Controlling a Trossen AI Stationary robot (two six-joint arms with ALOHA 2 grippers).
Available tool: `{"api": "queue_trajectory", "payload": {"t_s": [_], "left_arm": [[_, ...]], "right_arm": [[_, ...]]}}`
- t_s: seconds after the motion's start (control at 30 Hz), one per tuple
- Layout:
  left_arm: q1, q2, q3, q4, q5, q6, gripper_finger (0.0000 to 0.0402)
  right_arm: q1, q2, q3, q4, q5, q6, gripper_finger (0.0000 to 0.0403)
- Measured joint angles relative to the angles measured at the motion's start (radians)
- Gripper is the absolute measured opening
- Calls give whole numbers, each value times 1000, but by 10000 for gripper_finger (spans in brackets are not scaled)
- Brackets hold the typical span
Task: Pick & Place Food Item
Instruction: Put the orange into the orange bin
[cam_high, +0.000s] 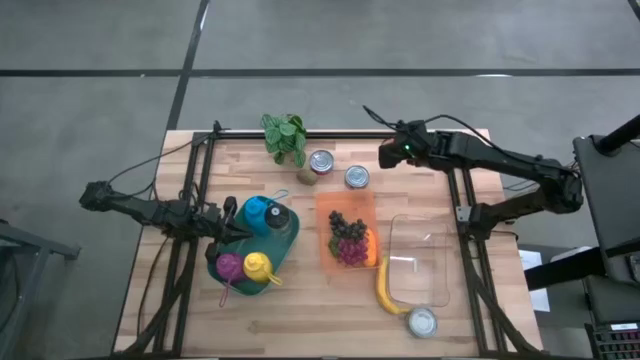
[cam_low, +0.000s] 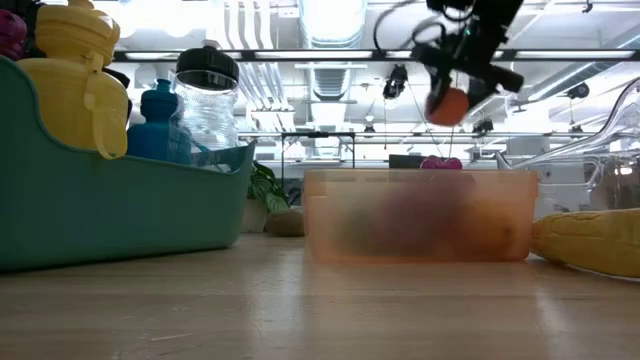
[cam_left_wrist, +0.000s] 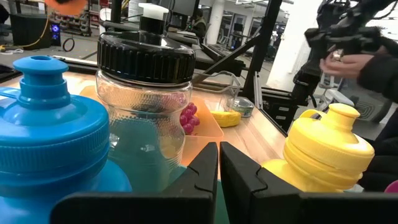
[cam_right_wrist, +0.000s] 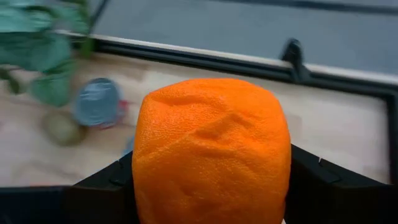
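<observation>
**Holding an Orange Above the Far Side of the Table**

Gripping an orange (cam_right_wrist: 211, 152) between its two dark fingers, the right gripper (cam_high: 391, 153) sits in the upper middle of the high view, raised off the wood near the table's (cam_high: 300, 310) far edge. Its jaws stand spread wide around the fruit — the right wrist view shows the peel filling the gap, pressed at both sides. In the low view the orange (cam_low: 447, 104) hangs in the upper right of the frame, clear of the tabletop and higher than the orange tray (cam_low: 418, 215).

That orange tray (cam_high: 346, 240) lies at the centre of the high view with dark and red grapes (cam_high: 346, 238) inside. To its right stands a clear container (cam_high: 420, 262), and a banana (cam_high: 386, 290) lies between the two, toward the lower edge. A tin can sits just below the container. Two tin cans (cam_high: 322, 162) stand above the tray, beside a green plant (cam_high: 285, 136).

The left gripper (cam_high: 228, 226) rests at centre left of the high view, at the teal bin (cam_high: 286, 250), its fingers pinched together on nothing. Its wrist view looks past a blue bottle (cam_left_wrist: 53, 134), a clear jar with a black lid (cam_left_wrist: 147, 93) and a yellow bottle (cam_left_wrist: 326, 149) — all standing in the bin.
</observation>
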Motion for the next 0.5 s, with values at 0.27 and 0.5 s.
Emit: {"api": "queue_trajectory", "payload": {"t_s": [0.27, 0.5], "left_arm": [[0, 0, 0, 0, 0, 0, 22], [0, 0, 0, 0, 0, 0, 22]], "right_arm": [[137, 0, 31, 99, 0, -56, 247], [241, 14, -29, 259, -4, -74, 247]]}}
